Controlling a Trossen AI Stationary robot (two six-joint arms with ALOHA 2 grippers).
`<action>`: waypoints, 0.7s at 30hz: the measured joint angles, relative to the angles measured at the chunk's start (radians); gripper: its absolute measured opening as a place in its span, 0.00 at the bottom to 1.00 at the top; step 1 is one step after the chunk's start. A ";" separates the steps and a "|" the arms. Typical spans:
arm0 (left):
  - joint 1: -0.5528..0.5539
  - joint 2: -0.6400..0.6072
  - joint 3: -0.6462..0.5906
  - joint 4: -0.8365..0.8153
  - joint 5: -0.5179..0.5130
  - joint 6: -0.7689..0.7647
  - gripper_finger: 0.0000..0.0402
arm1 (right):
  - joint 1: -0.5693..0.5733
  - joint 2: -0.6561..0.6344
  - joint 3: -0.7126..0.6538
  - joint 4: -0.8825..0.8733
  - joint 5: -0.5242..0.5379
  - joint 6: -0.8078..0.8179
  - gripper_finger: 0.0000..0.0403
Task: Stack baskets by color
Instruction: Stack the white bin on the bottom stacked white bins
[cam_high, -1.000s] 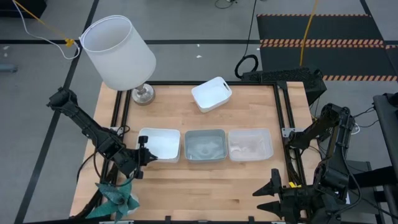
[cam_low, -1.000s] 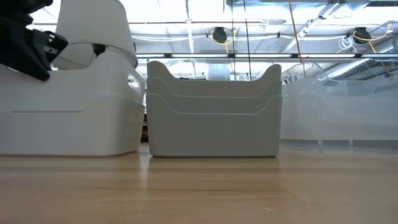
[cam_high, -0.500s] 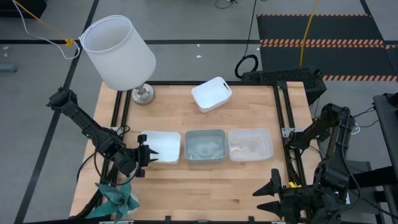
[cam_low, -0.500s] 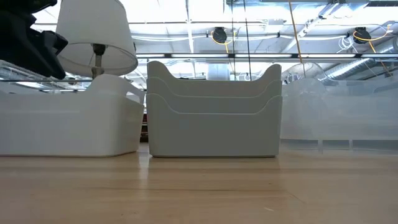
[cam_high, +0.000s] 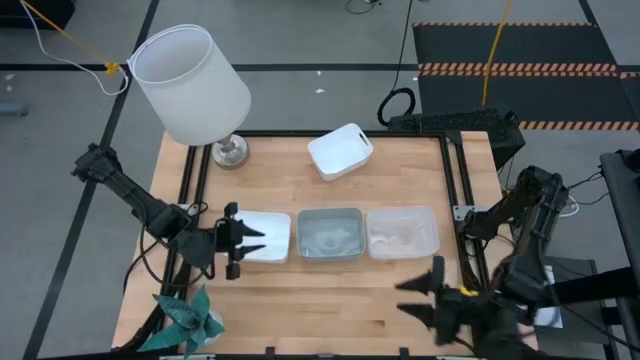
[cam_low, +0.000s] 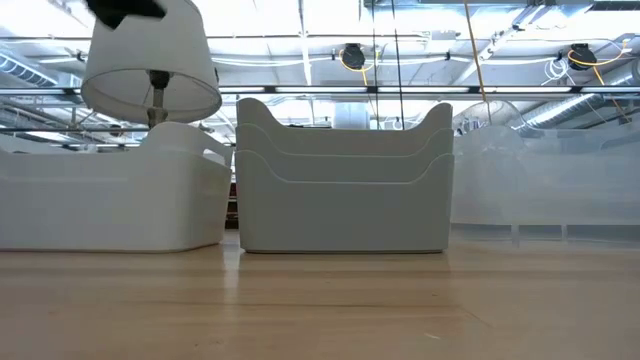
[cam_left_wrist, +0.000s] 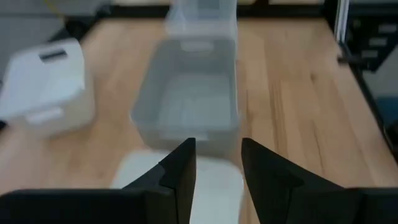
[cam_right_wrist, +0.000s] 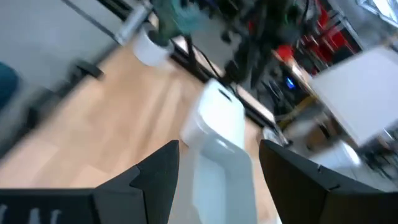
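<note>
Three stacks of baskets stand in a row on the table: white (cam_high: 272, 236) at the left, grey-blue (cam_high: 330, 234) in the middle, clear (cam_high: 402, 232) at the right. A single white basket (cam_high: 340, 151) sits askew near the far edge. My left gripper (cam_high: 252, 240) hangs open above the white stack's left end (cam_left_wrist: 186, 190), touching nothing. My right gripper (cam_high: 405, 297) is open over the table's near right part, short of the clear stack.
A lamp with a large white shade (cam_high: 190, 85) stands at the far left corner, its base (cam_high: 230, 152) on the table. A teal potted plant stands at the near left corner. Bare wood lies along the near side and between row and lone basket.
My left gripper has opened, let go of the white stack's left end and risen above it. The top white basket has settled lower into its stack. My right gripper has swung a little toward the table's left and turned.
</note>
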 joint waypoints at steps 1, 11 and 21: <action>0.013 0.000 0.013 0.015 -0.001 0.026 0.33 | -0.027 0.000 -0.014 0.001 -0.002 -0.006 0.53; 0.117 0.000 0.040 0.350 -0.027 0.399 0.33 | -0.444 -0.057 -0.118 0.032 -0.310 -0.179 0.53; 0.221 0.000 0.039 0.261 -0.028 0.367 0.33 | -1.078 -0.083 -0.124 0.226 -0.959 -0.515 0.53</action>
